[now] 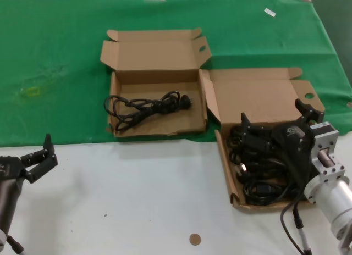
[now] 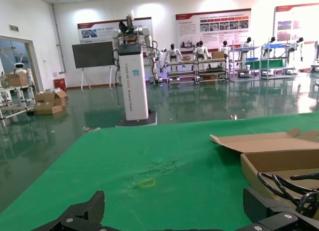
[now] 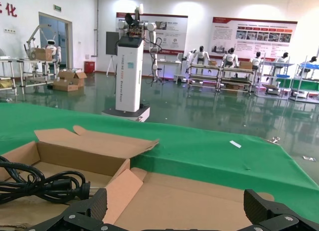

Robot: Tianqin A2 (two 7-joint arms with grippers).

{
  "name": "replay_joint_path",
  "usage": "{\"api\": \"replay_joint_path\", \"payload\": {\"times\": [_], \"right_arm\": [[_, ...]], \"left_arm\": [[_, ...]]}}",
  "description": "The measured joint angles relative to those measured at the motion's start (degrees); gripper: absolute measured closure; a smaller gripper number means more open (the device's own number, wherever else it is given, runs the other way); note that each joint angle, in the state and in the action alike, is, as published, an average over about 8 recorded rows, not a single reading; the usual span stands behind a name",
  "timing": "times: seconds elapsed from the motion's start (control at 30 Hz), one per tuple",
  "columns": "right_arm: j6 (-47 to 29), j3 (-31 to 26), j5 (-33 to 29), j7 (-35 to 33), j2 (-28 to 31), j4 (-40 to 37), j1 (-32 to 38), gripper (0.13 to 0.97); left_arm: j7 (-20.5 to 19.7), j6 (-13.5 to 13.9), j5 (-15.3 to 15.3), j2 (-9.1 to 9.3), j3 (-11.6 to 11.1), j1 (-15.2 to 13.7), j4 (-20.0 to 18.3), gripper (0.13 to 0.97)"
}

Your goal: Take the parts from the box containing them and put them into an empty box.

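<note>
A shallow brown box (image 1: 236,199) at the right front holds a tangled pile of black power cords (image 1: 264,170). My right gripper (image 1: 275,117) hovers open just above that pile, in front of the raised lid (image 3: 199,201), with nothing between its fingers. The other brown box (image 1: 154,54) stands farther back and to the left, lid up, with one looped cord bundle (image 1: 146,106) inside; that bundle (image 3: 40,183) also shows in the right wrist view. My left gripper (image 1: 44,156) waits open and empty over the white table at the left edge, facing the green cloth.
Green cloth (image 1: 55,57) covers the back half of the table, with a small yellow mark (image 1: 33,91) at the left. The white tabletop (image 1: 137,200) lies in front, with a small brown disc (image 1: 194,239) near its front edge. The two boxes nearly touch.
</note>
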Motion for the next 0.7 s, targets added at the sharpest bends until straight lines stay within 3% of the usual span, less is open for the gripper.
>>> {"api": "replay_joint_path", "payload": {"times": [0.7], "right_arm": [[0.00, 0.00, 0.00, 0.00, 0.00, 0.00, 0.00, 0.129]], "left_arm": [[0.00, 0.00, 0.00, 0.00, 0.00, 0.00, 0.00, 0.132]]}}
